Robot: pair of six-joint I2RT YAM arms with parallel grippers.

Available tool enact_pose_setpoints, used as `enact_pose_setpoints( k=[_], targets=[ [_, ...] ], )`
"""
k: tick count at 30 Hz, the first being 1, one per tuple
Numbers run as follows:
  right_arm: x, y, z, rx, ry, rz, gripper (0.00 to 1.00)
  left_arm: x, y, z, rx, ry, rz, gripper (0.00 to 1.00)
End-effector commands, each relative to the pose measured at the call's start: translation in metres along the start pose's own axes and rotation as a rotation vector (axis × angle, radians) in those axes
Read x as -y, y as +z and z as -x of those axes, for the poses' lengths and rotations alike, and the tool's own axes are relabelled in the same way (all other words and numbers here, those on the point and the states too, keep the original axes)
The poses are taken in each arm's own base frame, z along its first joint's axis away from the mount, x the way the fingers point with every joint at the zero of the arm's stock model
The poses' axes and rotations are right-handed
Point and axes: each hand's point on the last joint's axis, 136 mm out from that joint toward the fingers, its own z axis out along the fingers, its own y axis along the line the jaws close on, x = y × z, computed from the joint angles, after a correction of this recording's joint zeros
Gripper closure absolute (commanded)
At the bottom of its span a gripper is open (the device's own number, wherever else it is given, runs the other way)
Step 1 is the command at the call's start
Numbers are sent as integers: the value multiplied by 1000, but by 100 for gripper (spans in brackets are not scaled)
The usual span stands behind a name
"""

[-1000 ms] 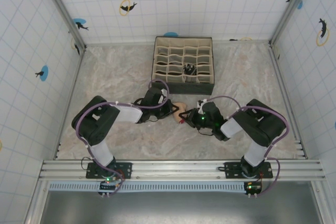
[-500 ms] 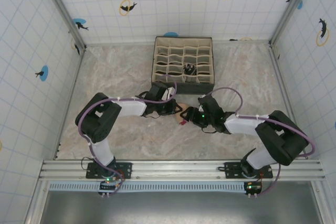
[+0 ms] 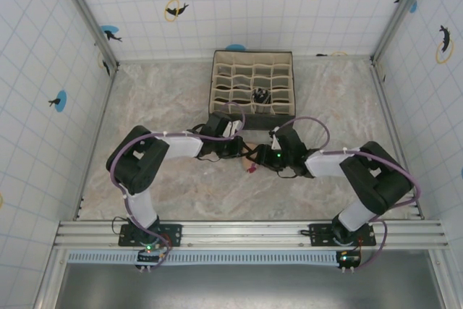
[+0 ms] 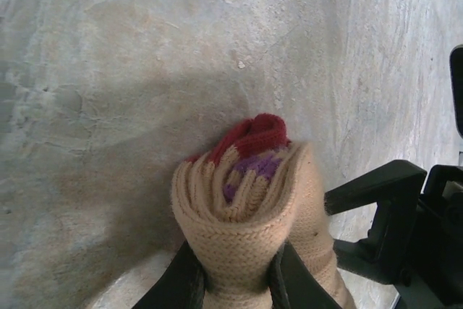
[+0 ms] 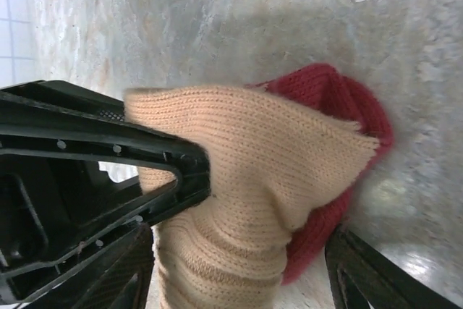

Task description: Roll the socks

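Peach sock (image 4: 242,200) roll, pinched at its six o'clock by left jaws, could spring loose; right jaws stand spread.

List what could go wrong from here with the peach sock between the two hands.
1. The left hand pinches the rolled peach sock at one end only. The free end shows loose layers, so the roll might unwind if tugged.
2. The right hand stands open astride the sock, close against the left hand. Closing here could strike the other hand's finger or flatten the roll.
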Motion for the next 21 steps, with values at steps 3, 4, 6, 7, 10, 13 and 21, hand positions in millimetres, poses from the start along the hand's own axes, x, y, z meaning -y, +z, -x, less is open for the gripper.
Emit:
enact_pose_setpoints(
  k=[3, 4, 6, 7, 10, 13, 21],
  targets=[
    [35, 15, -40, -115, 66, -86, 45, -40, 11, -40, -113, -79, 120, 100],
    [39, 15, -41, -117, 73, -103, 52, -40, 11, -40, -112, -79, 116, 100],
    [49, 16, -40, -99, 84, -143, 64, -39, 11, -39, -107, -79, 114, 99],
    [52, 16, -41, -96, 86, -153, 68, -40, 10, -39, -106, -82, 118, 97],
    [53, 12, -38, -70, 72, -161, 81, -40, 6, -37, -85, -79, 128, 77],
    [49, 2, -28, -12, 31, -169, 97, -33, -4, -31, -51, -73, 126, 49],
    [27, -44, 11, 211, -184, -243, 100, 8, -47, 13, 74, -5, 147, 31]
  ],
)
